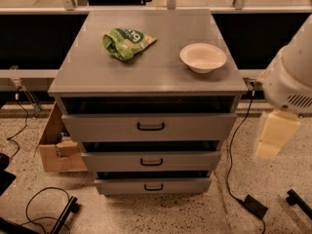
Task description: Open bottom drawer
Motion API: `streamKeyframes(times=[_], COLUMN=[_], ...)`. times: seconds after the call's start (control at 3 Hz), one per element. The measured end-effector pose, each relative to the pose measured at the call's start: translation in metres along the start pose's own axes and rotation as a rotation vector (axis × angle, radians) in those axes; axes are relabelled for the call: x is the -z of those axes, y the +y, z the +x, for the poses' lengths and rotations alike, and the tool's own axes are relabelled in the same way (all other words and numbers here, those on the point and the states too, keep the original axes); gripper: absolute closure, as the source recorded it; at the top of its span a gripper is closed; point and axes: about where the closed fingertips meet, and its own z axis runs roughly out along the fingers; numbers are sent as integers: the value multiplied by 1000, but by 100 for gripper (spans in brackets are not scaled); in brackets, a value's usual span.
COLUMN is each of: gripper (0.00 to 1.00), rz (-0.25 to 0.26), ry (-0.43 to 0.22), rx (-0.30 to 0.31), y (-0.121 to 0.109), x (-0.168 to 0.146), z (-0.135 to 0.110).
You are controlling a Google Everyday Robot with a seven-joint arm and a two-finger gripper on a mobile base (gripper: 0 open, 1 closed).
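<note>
The bottom drawer point(153, 185) is the lowest and narrowest-looking grey front of the three-drawer grey cabinet point(146, 72), with a small black loop handle point(153, 187). A dark gap shows above its front. The mid-sized drawer point(151, 161) and the tallest drawer point(150, 126) sit above it. My gripper point(271, 136), cream-coloured under the white arm point(292, 77), hangs in the air to the right of the cabinet, about level with the upper two drawers. It is well apart from the bottom drawer's handle and holds nothing that I can see.
A green snack bag point(126, 42) and a white bowl point(203, 57) lie on the cabinet top. A cardboard box point(54, 147) stands on the floor at its left. Black cables point(41, 204) and a power adapter point(255, 206) lie on the speckled floor.
</note>
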Motion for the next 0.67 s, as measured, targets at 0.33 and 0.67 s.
streamKeyframes(times=[0.33,0.67], gripper=[0,0], rz=[-31,-58], ry=[63,95], rx=[-15,-35], y=[35,67], x=[-55,-104], z=[16,34])
